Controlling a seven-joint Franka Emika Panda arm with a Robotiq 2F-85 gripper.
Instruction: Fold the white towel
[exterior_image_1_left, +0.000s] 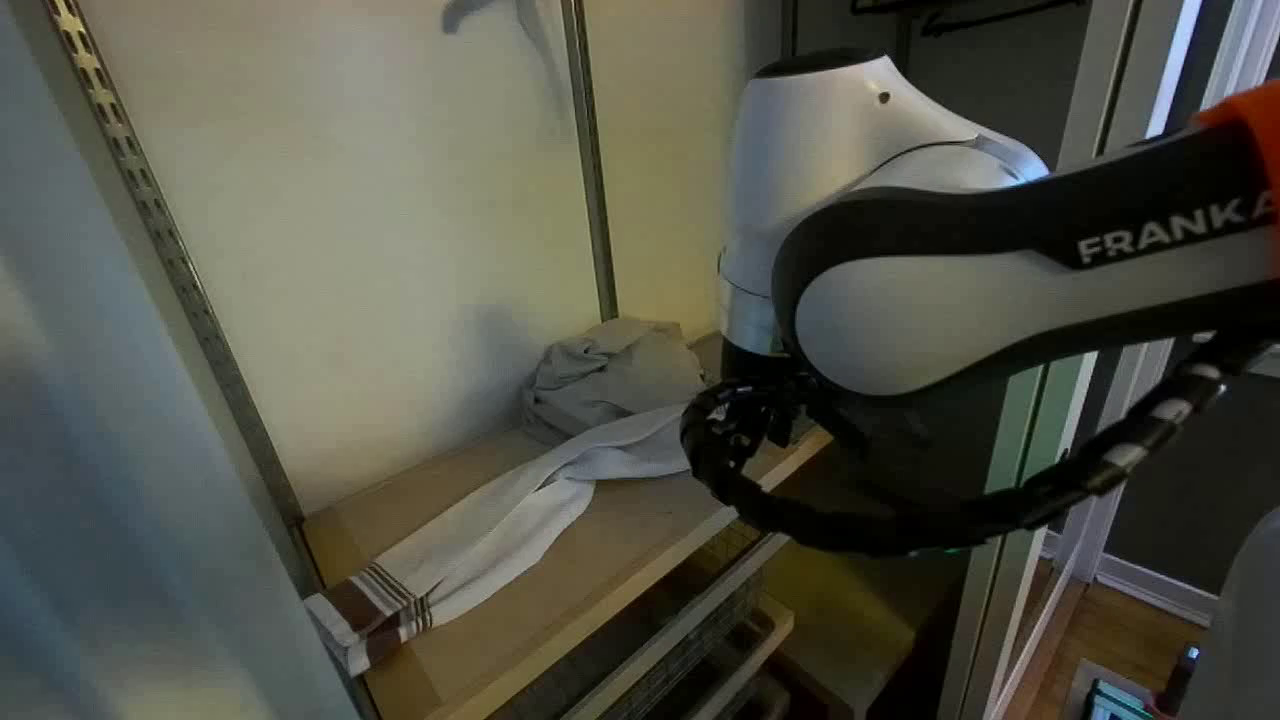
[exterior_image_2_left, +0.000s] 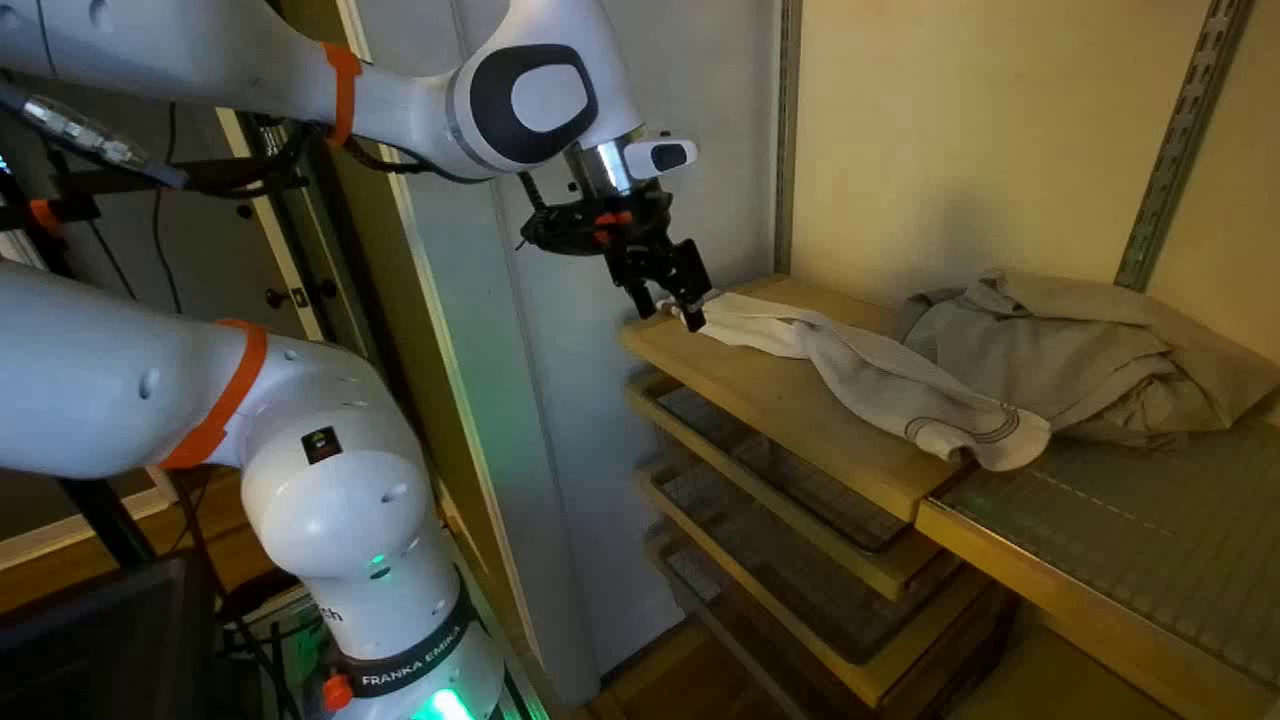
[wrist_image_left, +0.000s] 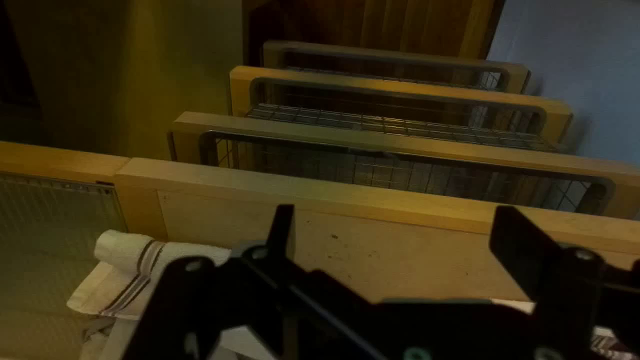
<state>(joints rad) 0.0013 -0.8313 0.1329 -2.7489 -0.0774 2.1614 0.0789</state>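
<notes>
So, the black two-finger gripper is wide open, fingers well apart & holding nothing. In an exterior view its tips overlap an end of the long, bunched white cloth towel w/ dark stripes; can't tell if they touch it. Towel's stretched lengthwise along the pale wooden shelf board, its thin-striped end reaching over the adjoining ridged grey-green shelf. Right alongside it, a rumpled grey fabric bundle. Re containers: three wire-mesh pull-out baskets w/ light wood fronts, one below another under the board; contents too dark to ID.
</notes>
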